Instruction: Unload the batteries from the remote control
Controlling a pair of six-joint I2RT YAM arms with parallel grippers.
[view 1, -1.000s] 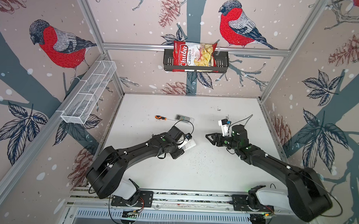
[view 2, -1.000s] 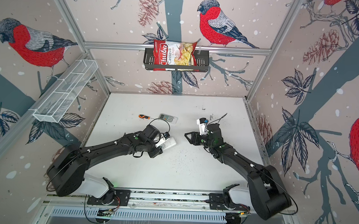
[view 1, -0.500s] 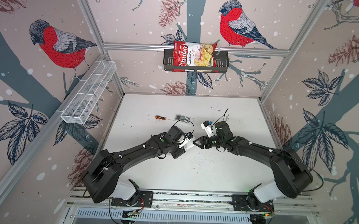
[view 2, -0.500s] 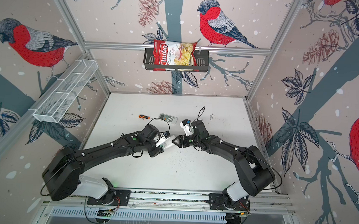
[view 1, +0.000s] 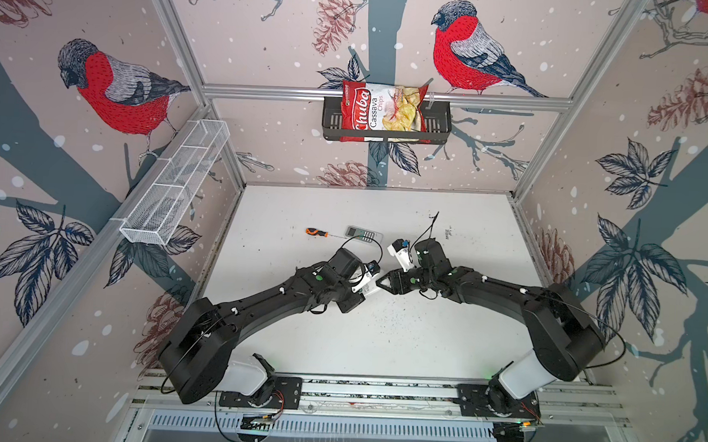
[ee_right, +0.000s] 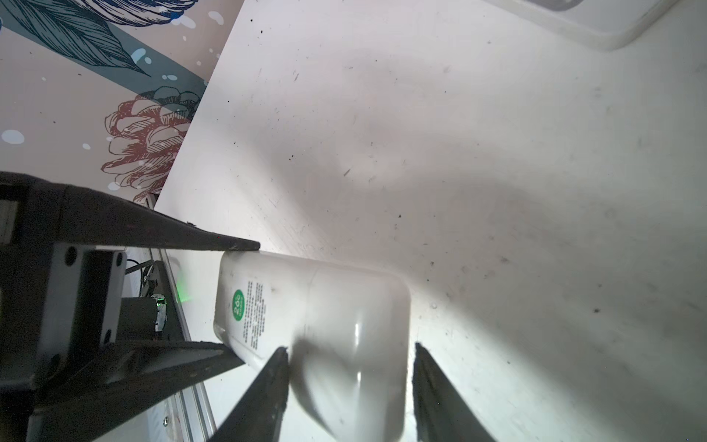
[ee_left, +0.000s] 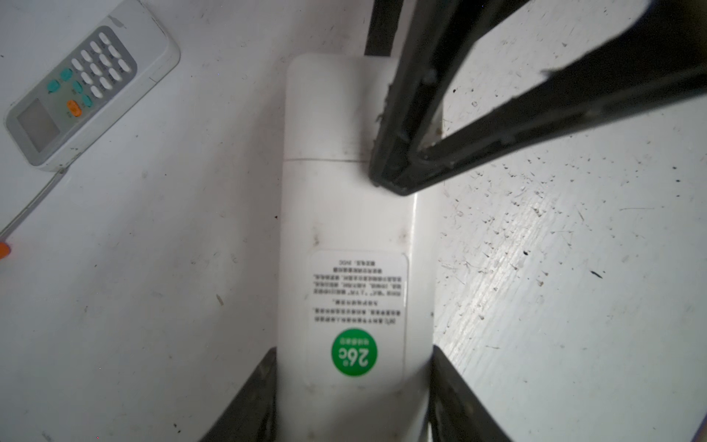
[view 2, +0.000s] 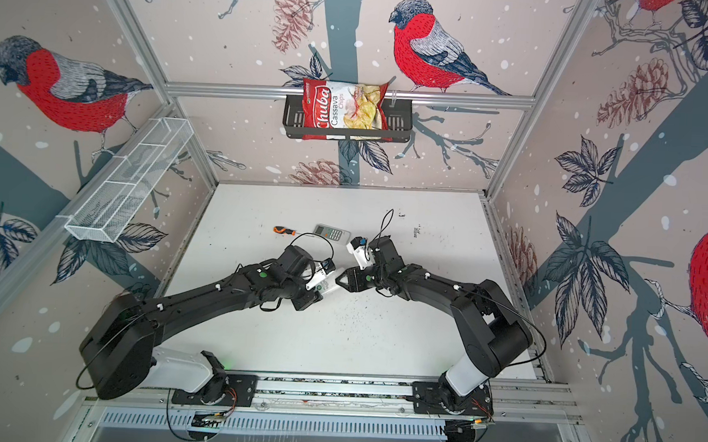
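White remote (ee_left: 344, 214), back up, cover (ee_left: 329, 111) on, label (ee_left: 357, 291) with round green sticker (ee_left: 354, 353), clamped in left claw (ee_left: 354, 350). Right claw (ee_right: 350, 348) astride far end; clenched or not, cannot tell.

Both the left arm (view 1: 256, 304) and right arm (view 1: 506, 290) are matte black, with white base shells (view 1: 244, 376), thin black cables (view 1: 364, 239), white clips (view 1: 283, 289) and green marks, 1 on the left and several on the right. The left end effector (ee_left: 354, 348) and right end effector (ee_right: 351, 346) have tapered, scuffed black fingers (ee_right: 260, 394).
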